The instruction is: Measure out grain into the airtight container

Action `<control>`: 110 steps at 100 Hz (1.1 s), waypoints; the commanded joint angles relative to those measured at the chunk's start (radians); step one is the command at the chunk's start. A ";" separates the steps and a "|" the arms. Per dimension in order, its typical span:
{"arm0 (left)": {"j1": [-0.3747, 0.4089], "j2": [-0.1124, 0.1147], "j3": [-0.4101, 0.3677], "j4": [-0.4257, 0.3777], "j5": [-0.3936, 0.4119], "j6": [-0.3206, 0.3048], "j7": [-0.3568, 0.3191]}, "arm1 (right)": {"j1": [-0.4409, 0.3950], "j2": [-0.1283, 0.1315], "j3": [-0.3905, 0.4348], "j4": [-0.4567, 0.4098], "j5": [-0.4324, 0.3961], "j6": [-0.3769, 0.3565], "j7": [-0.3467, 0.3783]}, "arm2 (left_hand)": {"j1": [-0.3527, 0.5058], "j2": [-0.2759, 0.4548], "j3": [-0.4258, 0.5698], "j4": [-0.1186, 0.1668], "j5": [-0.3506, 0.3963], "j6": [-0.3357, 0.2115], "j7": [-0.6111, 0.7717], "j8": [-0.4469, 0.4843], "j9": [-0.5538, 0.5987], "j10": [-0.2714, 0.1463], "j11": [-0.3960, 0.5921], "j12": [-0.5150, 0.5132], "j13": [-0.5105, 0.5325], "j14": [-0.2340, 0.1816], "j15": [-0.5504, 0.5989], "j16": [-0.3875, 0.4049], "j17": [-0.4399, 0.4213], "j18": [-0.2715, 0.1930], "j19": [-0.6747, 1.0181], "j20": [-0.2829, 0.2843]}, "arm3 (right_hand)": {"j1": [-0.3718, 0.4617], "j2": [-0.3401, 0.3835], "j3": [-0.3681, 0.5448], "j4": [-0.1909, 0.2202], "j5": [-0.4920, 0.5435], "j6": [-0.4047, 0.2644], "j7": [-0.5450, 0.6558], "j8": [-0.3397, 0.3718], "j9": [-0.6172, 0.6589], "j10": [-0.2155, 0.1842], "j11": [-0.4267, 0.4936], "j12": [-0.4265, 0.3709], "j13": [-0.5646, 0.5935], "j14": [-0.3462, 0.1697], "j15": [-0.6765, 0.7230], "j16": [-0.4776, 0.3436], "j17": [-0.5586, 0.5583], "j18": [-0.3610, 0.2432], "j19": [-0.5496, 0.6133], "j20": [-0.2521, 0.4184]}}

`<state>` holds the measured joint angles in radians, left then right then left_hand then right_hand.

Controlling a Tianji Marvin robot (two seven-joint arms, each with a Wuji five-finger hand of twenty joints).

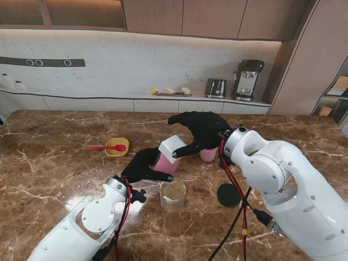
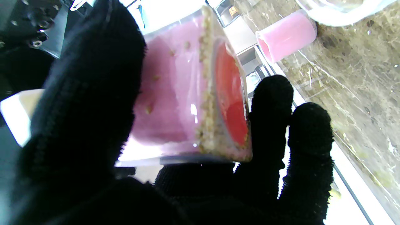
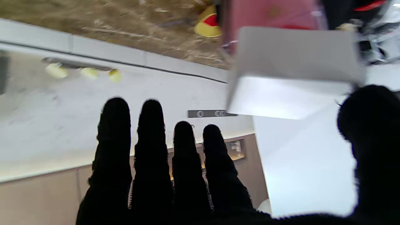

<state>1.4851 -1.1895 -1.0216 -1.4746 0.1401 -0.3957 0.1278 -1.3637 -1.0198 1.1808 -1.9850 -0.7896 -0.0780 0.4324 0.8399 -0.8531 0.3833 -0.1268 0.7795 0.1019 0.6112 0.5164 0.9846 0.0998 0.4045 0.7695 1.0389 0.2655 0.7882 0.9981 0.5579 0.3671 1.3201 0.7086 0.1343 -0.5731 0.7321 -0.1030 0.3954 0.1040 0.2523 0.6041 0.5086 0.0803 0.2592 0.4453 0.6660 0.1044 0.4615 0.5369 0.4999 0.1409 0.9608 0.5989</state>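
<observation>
Your left hand point(image 1: 142, 166) grasps the pink grain box point(image 1: 165, 162) and holds it tilted just beyond the clear airtight container point(image 1: 173, 196), its mouth up and covered by the white lid. The container stands near you at the table centre and is already partly filled with grain (the left wrist view shows only a thin layer left in the box). Your right hand point(image 1: 202, 130) has 4 fingers spread, the thumb touching the white lid point(image 1: 172, 147), probably to steady it. The pink cup point(image 1: 209, 155) and black disc point(image 1: 228, 194) wait on the right.
</observation>
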 commanded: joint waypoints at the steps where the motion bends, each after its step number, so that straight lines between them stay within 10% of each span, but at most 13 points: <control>1: 0.001 -0.003 0.001 0.001 0.003 -0.005 0.005 | -0.009 -0.008 -0.011 -0.003 0.006 0.030 0.015 | 0.265 0.462 0.480 0.028 0.282 -0.306 0.339 0.086 0.131 -0.154 0.176 0.033 0.024 -0.025 0.024 0.011 -0.007 -0.008 0.029 0.017 | -0.069 0.023 0.021 0.028 0.024 0.015 0.019 0.026 0.045 0.025 0.036 0.031 0.112 0.001 0.121 0.079 0.112 -0.037 0.169 0.040; 13: 0.000 -0.003 0.002 0.002 0.002 -0.008 0.004 | -0.002 -0.007 -0.040 -0.022 -0.020 0.131 0.052 | 0.263 0.460 0.482 0.028 0.283 -0.308 0.339 0.087 0.133 -0.154 0.176 0.034 0.036 -0.066 0.026 0.006 -0.005 -0.008 0.030 0.017 | -0.088 0.049 0.020 0.025 0.064 0.003 0.062 0.059 0.118 0.040 0.106 0.061 0.273 -0.014 0.283 0.142 0.275 -0.088 0.377 -0.012; 60: -0.001 -0.002 0.002 0.004 0.012 -0.005 0.006 | 0.018 0.004 -0.073 -0.039 0.095 0.228 0.126 | 0.261 0.459 0.483 0.025 0.282 -0.310 0.339 0.086 0.134 -0.156 0.174 0.036 0.040 -0.063 0.022 0.007 -0.004 -0.011 0.033 0.018 | 0.016 0.034 -0.033 0.036 0.163 -0.017 0.101 0.082 0.262 0.038 0.176 0.094 0.410 -0.010 0.308 0.120 0.418 -0.083 0.416 -0.122; 79: -0.003 -0.002 0.004 0.006 0.015 -0.006 0.005 | 0.023 0.006 -0.080 -0.036 0.080 0.187 0.133 | 0.261 0.457 0.483 0.024 0.281 -0.308 0.339 0.086 0.134 -0.155 0.174 0.039 0.038 -0.059 0.022 0.008 -0.006 -0.010 0.034 0.018 | 0.339 -0.061 -0.116 0.060 0.216 -0.032 0.163 0.103 0.296 0.014 0.213 0.108 0.386 -0.045 0.272 0.107 0.394 -0.101 0.377 -0.156; 91: -0.004 -0.002 0.004 0.006 0.015 -0.007 0.006 | 0.041 0.017 -0.069 -0.024 0.115 0.089 0.177 | 0.262 0.457 0.482 0.023 0.280 -0.307 0.338 0.085 0.133 -0.154 0.173 0.040 0.037 -0.060 0.022 0.009 -0.007 -0.011 0.033 0.018 | 0.407 -0.114 0.335 -0.003 0.206 -0.047 0.144 0.084 0.275 -0.017 0.199 0.104 0.278 -0.074 0.192 0.094 0.299 -0.133 0.250 -0.130; 110: -0.004 -0.003 0.003 0.006 0.016 -0.009 0.010 | 0.073 0.037 -0.050 0.018 0.209 -0.099 0.233 | 0.261 0.455 0.481 0.022 0.279 -0.308 0.338 0.085 0.134 -0.155 0.173 0.042 0.037 -0.061 0.021 0.009 -0.008 -0.013 0.034 0.018 | 0.599 -0.165 0.461 -0.005 0.156 -0.085 0.081 0.032 0.090 -0.057 0.094 0.036 0.004 -0.102 -0.021 -0.012 0.059 -0.157 -0.067 -0.176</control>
<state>1.4820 -1.1886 -1.0174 -1.4660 0.1566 -0.4057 0.1295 -1.2970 -0.9932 1.1319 -1.9784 -0.5893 -0.1476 0.6295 0.8417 -0.8798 0.3830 -0.1290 0.8042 0.1025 0.6112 0.5164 0.9943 0.0961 0.4047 0.7695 1.0388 0.2639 0.7880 0.9981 0.5579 0.3648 1.3201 0.7086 0.6141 -0.7576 1.0161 -0.1507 0.5341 0.0928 0.2818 0.6443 0.6414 0.1450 0.3764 0.5130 0.7473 0.1498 0.4886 0.5793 0.6284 0.0846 0.9851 0.4487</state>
